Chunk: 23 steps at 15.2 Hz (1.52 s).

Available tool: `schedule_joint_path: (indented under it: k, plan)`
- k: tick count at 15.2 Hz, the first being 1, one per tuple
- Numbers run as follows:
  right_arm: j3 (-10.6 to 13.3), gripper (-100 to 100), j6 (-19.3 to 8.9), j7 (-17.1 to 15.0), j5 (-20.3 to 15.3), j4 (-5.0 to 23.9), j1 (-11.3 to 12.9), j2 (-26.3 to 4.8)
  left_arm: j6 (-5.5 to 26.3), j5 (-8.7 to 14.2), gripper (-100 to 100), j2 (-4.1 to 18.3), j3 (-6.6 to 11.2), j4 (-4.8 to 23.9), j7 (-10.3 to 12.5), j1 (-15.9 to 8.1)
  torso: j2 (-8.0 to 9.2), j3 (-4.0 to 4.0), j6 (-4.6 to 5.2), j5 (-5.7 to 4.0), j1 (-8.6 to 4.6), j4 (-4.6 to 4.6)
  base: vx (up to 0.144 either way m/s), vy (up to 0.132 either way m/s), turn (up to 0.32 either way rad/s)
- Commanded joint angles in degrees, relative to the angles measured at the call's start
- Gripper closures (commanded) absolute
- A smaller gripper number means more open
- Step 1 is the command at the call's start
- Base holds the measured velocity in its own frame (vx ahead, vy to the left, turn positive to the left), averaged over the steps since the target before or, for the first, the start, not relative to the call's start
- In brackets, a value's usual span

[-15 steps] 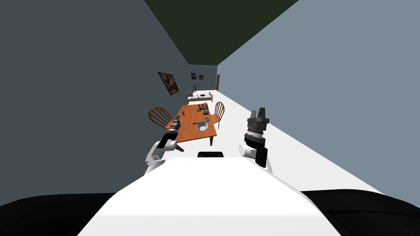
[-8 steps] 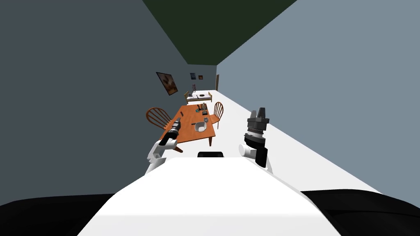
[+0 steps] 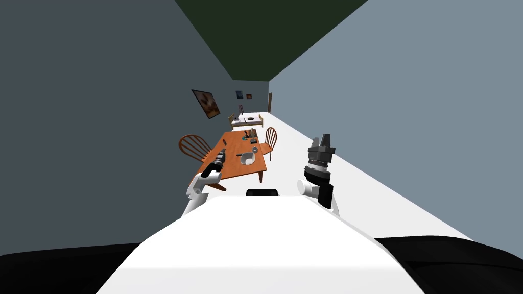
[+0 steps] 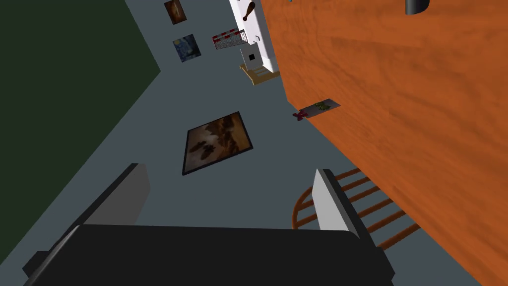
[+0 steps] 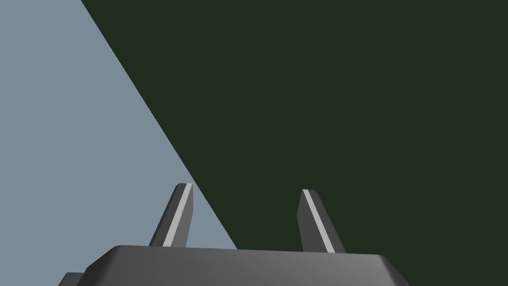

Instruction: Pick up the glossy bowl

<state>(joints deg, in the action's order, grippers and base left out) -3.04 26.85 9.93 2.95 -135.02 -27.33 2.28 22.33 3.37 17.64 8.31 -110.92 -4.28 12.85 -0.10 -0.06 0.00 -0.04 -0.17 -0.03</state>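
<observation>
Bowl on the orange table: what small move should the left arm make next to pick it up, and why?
Probably swing the left gripper rightward over the bowl and tilt it down. Its fingers stand open, but it hangs over the left edge of the table, aimed at a chair and the wall, with the bowl off to its right.

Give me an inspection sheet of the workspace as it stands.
Surface: orange-brown wooden table, ahead of me.
Job's things: pale bowl on the table's near end, untouched.
Clutter: small grey object beyond the bowl; dark items at the far end.
Grippers: left gripper open, at the table's left side; right gripper open, raised.
Cables: nothing seen.
Surroundings: left chair, right chair, framed picture on the wall.
</observation>
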Motion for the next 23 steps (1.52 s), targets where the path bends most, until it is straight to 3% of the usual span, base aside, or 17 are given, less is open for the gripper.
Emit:
schedule_joint_path:
  k: [1, 11, 12, 14, 17, 23]
  plan:
    - [0.0, 0, 0.0, 0.0, 0.0, 0.0, 0.0, 0.0, 2.9, -0.1, -100, -0.2, 0.32, 1.6, 0.2, -1.3, 0.00, 0.00, 0.00, 0.00, 0.00, 0.00, 0.022, -0.039, -0.017]
    - [0.0, 0, 0.0, 0.0, 0.0, 0.0, 0.0, 0.0, 12.9, -0.5, -100, -1.3, 1.16, 6.0, 0.6, -4.6, -0.01, -0.01, 0.01, 0.00, -0.02, 0.00, 0.025, -0.040, -0.015]
    - [0.0, 0, 0.0, 0.0, 0.0, 0.0, 0.0, 0.0, 14.6, -0.6, -100, -1.7, 1.43, 7.4, 0.7, -5.8, 0.00, 0.00, 0.00, 0.00, 0.00, 0.00, 0.027, -0.036, -0.013]
    - [0.0, 0, 0.0, 0.0, 0.0, 0.0, 0.0, 0.0, 15.8, -0.6, -100, -1.7, 1.43, 7.4, 0.7, -5.8, -0.02, -0.01, 0.01, 0.00, 0.00, 0.00, 0.023, -0.031, -0.012]
    - [0.0, 0, 0.0, 0.0, 0.0, 0.0, 0.0, 0.0, 20.2, -0.9, -100, -2.9, 1.96, 10.1, 1.0, -7.9, 0.00, 0.00, 0.01, 0.01, 0.01, 0.00, 0.022, -0.036, -0.016]
    - [0.0, 0, 0.0, 0.0, 0.0, 0.0, 0.0, 0.0, 26.8, -1.3, -100, -4.3, 2.46, 12.7, 1.2, -10.0, -0.03, -0.02, 0.01, 0.01, 0.01, 0.00, 0.029, -0.035, -0.012]
